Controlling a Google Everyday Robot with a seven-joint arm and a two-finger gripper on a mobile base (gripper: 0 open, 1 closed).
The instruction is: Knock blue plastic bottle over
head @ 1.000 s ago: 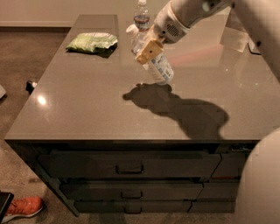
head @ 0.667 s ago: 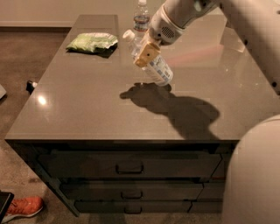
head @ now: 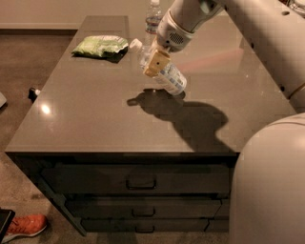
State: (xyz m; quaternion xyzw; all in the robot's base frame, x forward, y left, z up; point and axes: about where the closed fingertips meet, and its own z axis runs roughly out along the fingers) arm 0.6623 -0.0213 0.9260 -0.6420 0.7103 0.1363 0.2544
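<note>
The blue plastic bottle (head: 172,81) is partly covered: the gripper (head: 156,63) lies across its upper body, so only the white cap, a strip of clear shoulder and the lower, labelled part show. The gripper is clamped on the bottle. The bottle leans steeply, its cap pointing toward 10 o'clock and its base toward 4 o'clock. The base is low over the grey table (head: 86,124), a little beyond the table's centre toward 3 o'clock. Whether the base touches the surface is unclear. Its label is pale blue and white with print too small to read.

The arm (head: 257,33) comes in from 1 o'clock and is cut off by the frame's top edge. The robot's white body (head: 269,190) fills the corner at 5 o'clock, hiding the table's right front corner. A dark shadow (head: 190,119) spreads from the bottle toward 5 o'clock.

A slimmer bottle (head: 153,14) stands at 12 o'clock, its top cut off. A green packet (head: 101,45) lies at 10 o'clock. An orange shoe (head: 24,226) sits on the floor at 7 o'clock.
</note>
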